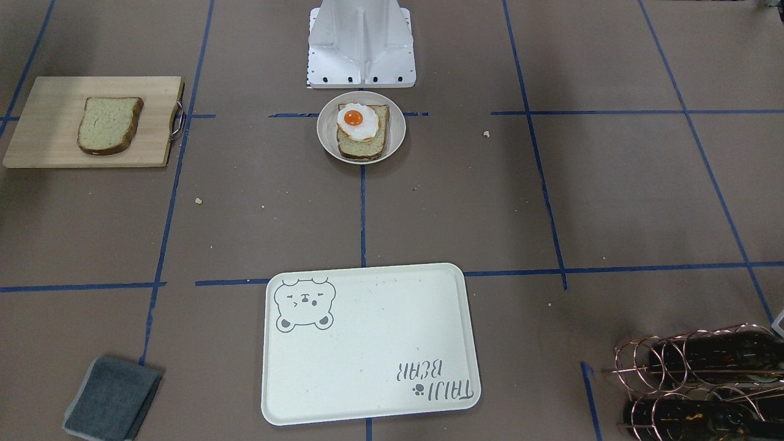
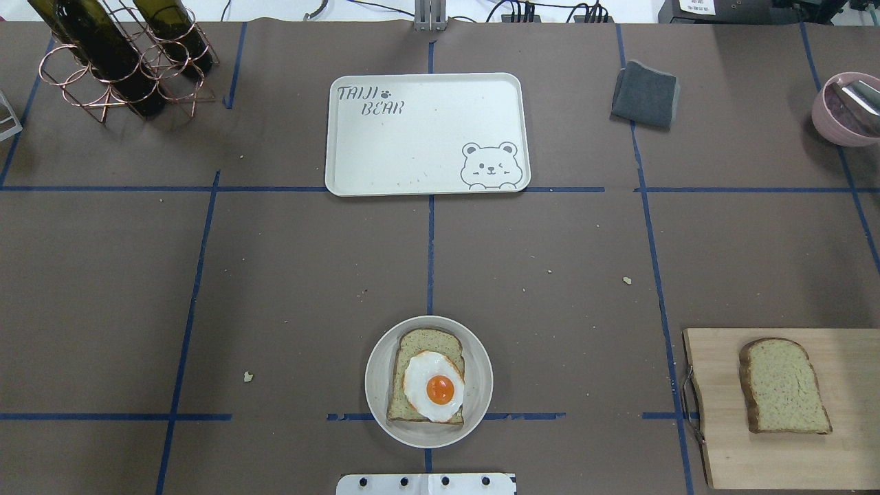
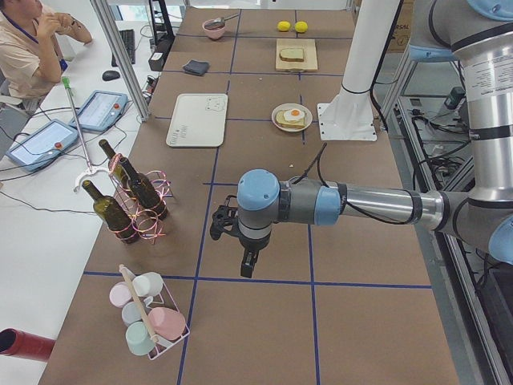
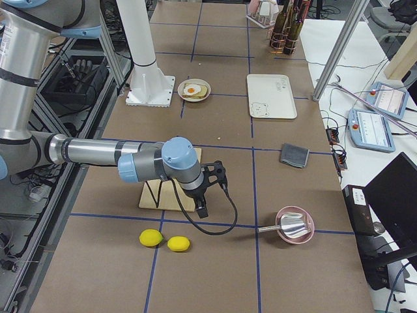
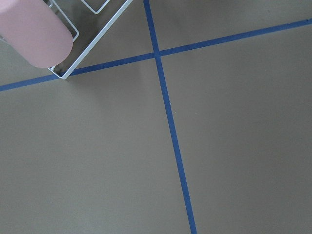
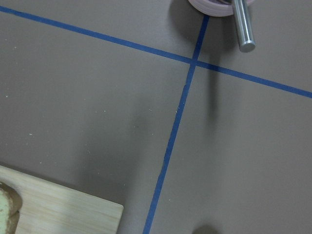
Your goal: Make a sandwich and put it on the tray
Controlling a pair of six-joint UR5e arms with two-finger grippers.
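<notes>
One bread slice (image 2: 421, 375) lies on a small round plate (image 2: 379, 385) near the robot base, with the fried egg (image 2: 434, 386) on top of it. The plate's bread also shows in the front-facing view (image 1: 362, 144). The second bread slice (image 2: 782, 386) lies on a wooden cutting board (image 2: 722, 440). The cream bear tray (image 2: 412, 137) lies at the far middle with nothing on it. My left gripper (image 3: 247, 269) shows only in the exterior left view, far from the food; I cannot tell its state. My right gripper (image 4: 202, 211) hangs by the board's outer end; I cannot tell its state.
A copper rack with wine bottles (image 2: 117, 62) stands far left. A grey folded cloth (image 2: 645, 95) lies right of the tray. A pink bowl with a metal scoop (image 2: 842, 110) is far right. Two lemons (image 4: 164, 241) and a cup rack (image 3: 148, 321) sit at the table's ends.
</notes>
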